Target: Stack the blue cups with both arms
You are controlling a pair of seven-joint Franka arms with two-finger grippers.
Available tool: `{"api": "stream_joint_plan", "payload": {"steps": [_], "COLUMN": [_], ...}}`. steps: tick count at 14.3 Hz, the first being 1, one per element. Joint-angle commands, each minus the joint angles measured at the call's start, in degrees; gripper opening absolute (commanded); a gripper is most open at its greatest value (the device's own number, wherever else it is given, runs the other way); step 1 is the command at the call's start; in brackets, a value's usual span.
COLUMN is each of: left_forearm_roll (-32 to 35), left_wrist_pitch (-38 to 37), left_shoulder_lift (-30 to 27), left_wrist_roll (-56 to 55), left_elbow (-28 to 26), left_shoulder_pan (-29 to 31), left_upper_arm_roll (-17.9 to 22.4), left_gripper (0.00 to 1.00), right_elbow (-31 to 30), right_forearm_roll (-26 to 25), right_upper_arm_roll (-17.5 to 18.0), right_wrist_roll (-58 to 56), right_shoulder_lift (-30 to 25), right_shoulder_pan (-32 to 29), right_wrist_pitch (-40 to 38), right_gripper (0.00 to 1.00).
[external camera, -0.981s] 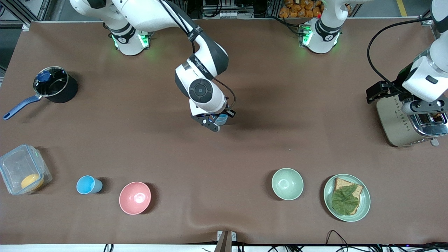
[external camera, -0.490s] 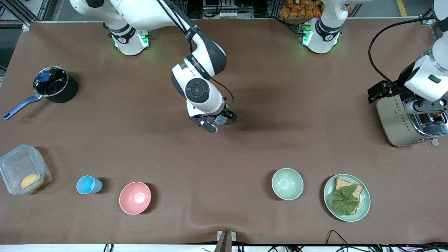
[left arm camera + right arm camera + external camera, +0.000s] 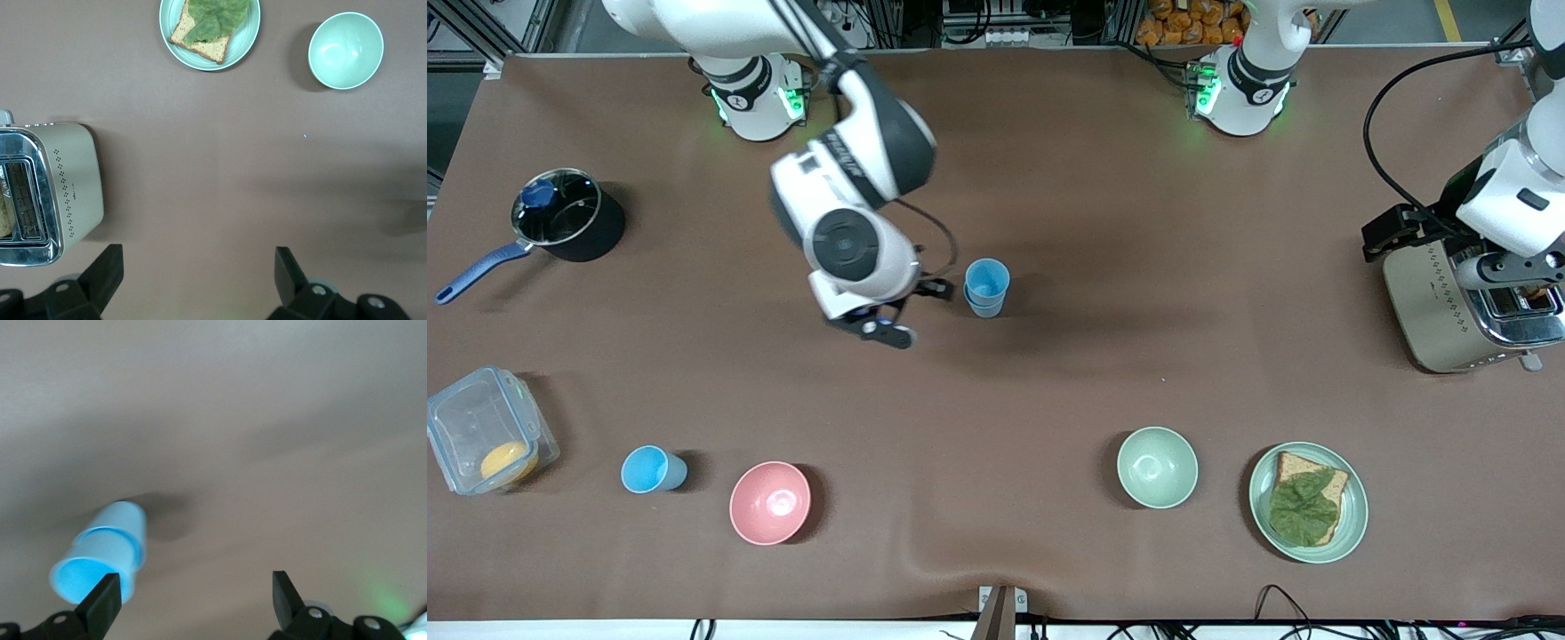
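Brown desk (image 3: 1049, 391). One blue cup (image 3: 653, 469) stands unstacked beside the pink bowl (image 3: 770, 502). Right gripper (image 3: 894, 318), empty and spread wide, has pulled away from the mid-desk stack (image 3: 986, 288) it covered a second ago: release done. Left gripper (image 3: 193, 283) waits, wide open, by the toaster (image 3: 1458, 311).

Both arms (image 3: 845, 160) are glossy white with black joint bands, black cables, green-lit bases and black two-finger grippers (image 3: 193, 280); a round grey cap marks the right wrist.
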Motion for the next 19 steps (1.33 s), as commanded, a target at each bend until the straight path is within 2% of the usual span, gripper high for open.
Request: {"api": "stream_joint_plan", "payload": {"steps": [1,5,8,11,14,16,19], "left_forearm_roll": [-0.2,-0.1,0.0,0.0,0.0,-0.1,-0.1], "left_wrist_pitch": [-1.0,-1.0,-1.0,-1.0,-1.0,-1.0,-1.0], "left_shoulder_lift": [-0.8,-0.8,-0.9,-0.9,-0.9,-1.0,-1.0], "left_wrist_roll": [1.0,0.9,0.9,0.9,0.9,1.0,1.0], "left_elbow": [0.1,0.1,0.1,0.1,0.1,0.1,0.1], "left_shoulder_pan": [0.2,0.3,0.3,0.4,0.4,0.4,0.4], "left_upper_arm_roll": [-0.1,-0.1,-0.1,-0.1,-0.1,-0.1,-0.1], "left_gripper": [1.0,1.0,1.0,1.0,1.0,1.0,1.0], "right_elbow": [-2.2,-6.2,-6.3,-7.4,-7.3,-7.2,-7.5], "right_forearm_roll": [-1.6,-4.4,-4.7,-5.3,-8.2,-15.4,-14.4], "right_upper_arm_roll": [0.9,0.9,1.1,0.9,0.8,1.8,2.6], "right_wrist_roll": [-13.1,-30.3,-42.9,-43.8,-43.7,-43.0,-42.8], "right_shoulder_lift": [-3.1,-6.2,-8.3,-14.9,-20.6,-24.1,-27.2], "right_shoulder_pan": [-6.6,-15.7,-25.1,-28.5,-30.3,-30.0,-33.4], "right_wrist_pitch": [-4.7,-7.0,-7.2,-7.3,-8.0,-8.4,-9.5], "right_gripper": [1.0,1.0,1.0,1.0,1.0,1.0,1.0]}}
